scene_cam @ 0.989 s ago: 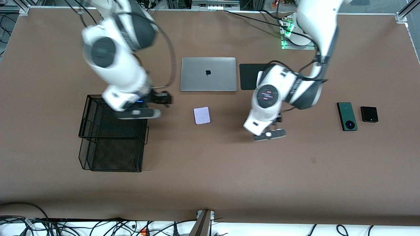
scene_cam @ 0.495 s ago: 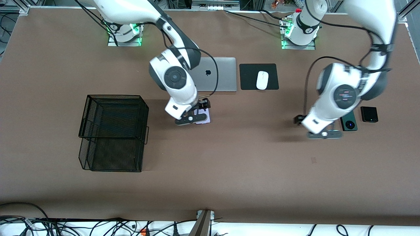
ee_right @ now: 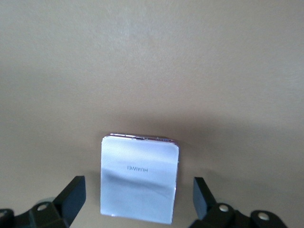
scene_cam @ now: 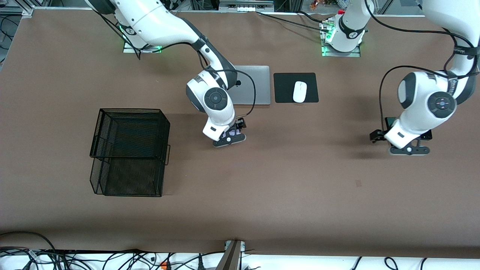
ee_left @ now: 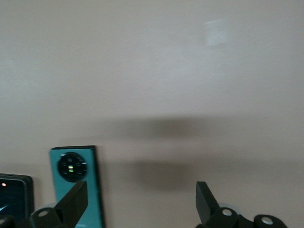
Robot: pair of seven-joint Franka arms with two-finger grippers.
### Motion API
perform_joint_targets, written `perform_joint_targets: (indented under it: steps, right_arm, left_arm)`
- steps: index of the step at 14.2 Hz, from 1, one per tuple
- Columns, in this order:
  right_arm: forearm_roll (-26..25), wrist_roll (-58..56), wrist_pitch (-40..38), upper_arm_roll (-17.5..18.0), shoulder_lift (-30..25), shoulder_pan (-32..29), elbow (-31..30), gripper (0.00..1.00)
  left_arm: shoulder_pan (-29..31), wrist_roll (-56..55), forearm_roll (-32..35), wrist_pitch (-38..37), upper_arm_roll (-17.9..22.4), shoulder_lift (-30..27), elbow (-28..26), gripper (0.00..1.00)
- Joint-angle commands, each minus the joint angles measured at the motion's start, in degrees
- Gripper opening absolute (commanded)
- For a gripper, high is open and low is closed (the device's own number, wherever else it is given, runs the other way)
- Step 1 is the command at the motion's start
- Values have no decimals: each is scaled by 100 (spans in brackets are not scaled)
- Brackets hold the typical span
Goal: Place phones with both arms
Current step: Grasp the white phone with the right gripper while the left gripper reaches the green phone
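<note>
I'm watching the whole bench (scene_cam: 262, 195) from high up front; both wrist cameras are looking straight down close, sharing its phones.

A grey laptop (scene_cam: 252, 85) lies closed on the brown surface (scene_cam: 262, 187), beside a white mouse (scene_cam: 299, 91) on a black mousepad (scene_cam: 285, 88). A black wire basket (scene_cam: 129, 152) stands toward the right arm's end.

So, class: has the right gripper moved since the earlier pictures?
Yes. The right gripper has swung away from the wire basket toward the laptop, and is now open over the white-pink phone.
</note>
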Motion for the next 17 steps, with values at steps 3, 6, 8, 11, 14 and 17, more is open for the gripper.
perform_joint_targets:
  steps: [3,6,8,11,14,17]
  right_arm:
    - [-96,-28,228,-47,189,112,25,100]
    - [-209,-28,228,-56,197,103,25,100]
    - [-236,-37,228,-73,198,103,-19,100]
    - [-245,-45,228,-74,215,103,-46,100]
    - [-254,-159,228,-74,276,103,-45,100]
    - [-254,-168,228,-65,285,121,-63,100]
  left_arm:
    - [836,447,125,695,-113,-209,-631,100]
    - [1223,570,125,1124,-121,-43,-780,100]
    - [1337,570,125,1529,-121,124,-912,100]
    - [1496,570,125,1872,-130,335,-1000,100]
    - [1558,570,125,2146,-139,564,-1018,100]
    - [1645,570,125,2199,-305,652,-1027,100]
